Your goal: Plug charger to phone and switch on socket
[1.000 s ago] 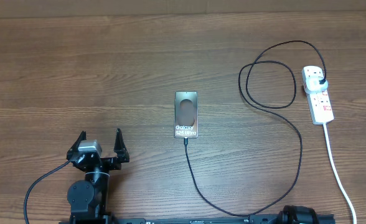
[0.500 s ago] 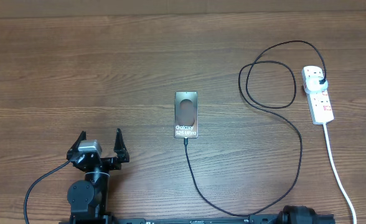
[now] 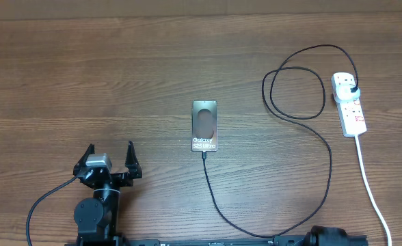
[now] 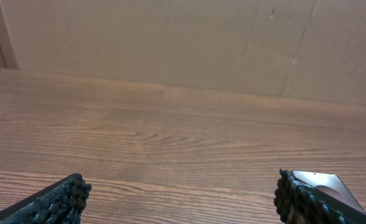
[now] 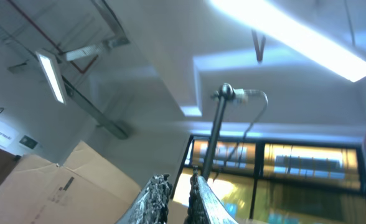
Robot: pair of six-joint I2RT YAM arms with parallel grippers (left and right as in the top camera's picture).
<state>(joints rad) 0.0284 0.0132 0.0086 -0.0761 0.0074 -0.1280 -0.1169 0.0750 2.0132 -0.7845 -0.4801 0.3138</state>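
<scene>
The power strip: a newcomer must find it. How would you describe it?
On the brown wooden table, look to the far right side of the overhead view. The narrow white oblong power strip lies there, the only white block, with red switch marks and a white plug with a black cable in its far half.

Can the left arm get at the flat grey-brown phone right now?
Probably yes: the open left gripper has only bare wooden table between it and the flat grey-brown phone.
</scene>
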